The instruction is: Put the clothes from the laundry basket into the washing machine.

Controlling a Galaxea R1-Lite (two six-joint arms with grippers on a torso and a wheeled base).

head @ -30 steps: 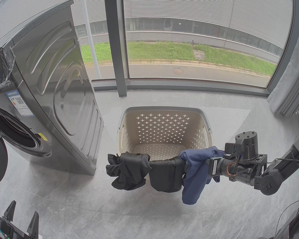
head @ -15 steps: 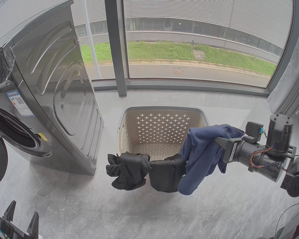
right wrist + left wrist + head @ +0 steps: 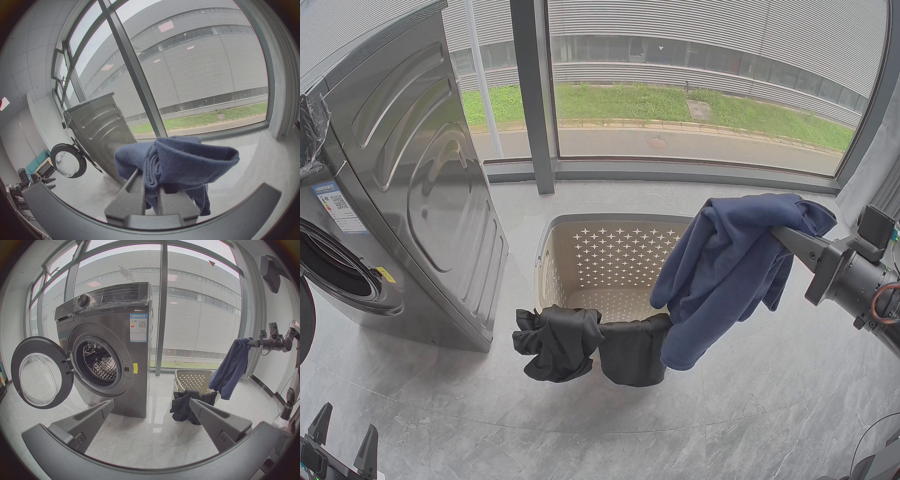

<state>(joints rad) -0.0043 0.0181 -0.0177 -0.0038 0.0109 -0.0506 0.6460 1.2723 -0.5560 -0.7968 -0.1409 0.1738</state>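
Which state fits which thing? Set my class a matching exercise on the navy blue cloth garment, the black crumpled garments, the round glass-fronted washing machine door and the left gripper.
Things:
1 navy blue cloth garment
2 black crumpled garments
3 round glass-fronted washing machine door
4 left gripper

States:
A swung open
B draped over the near rim of the beige plastic laundry basket
C jaws apart, holding nothing
D hanging from the right gripper

Pairs: 1-D, 2-B, 3-A, 4-C

Washing machine [image 3: 137,365] door [image 3: 40,377] open — blue garment [image 3: 231,368] hangs from right pincer [image 3: 250,342] near laundry basket [image 3: 193,379].
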